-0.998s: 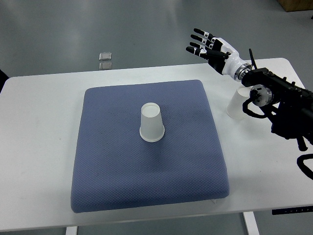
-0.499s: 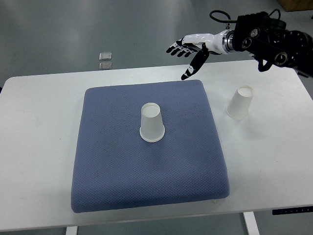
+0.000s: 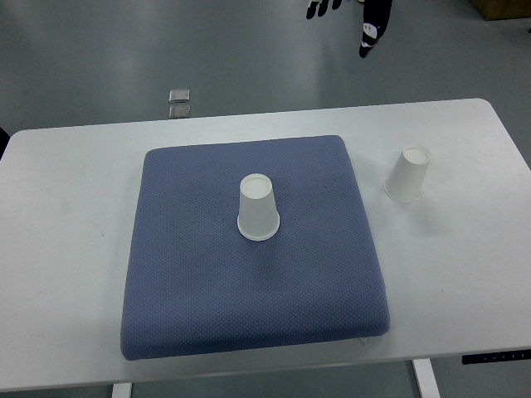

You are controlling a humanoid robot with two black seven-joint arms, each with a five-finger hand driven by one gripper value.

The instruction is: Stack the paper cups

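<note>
On the blue pad (image 3: 249, 315) mid-table (image 3: 66, 249) one inverted paper cup (image 3: 258, 207), another (image 3: 408, 174) near the right edge, a hand (image 3: 365, 21) beyond the far edge, grip indiscernible.

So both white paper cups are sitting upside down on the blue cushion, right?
Not quite. In the top view only one paper cup sits upside down on the blue cushion. The other paper cup, also upside down, stands off the cushion on the bare white table to its right.
</note>
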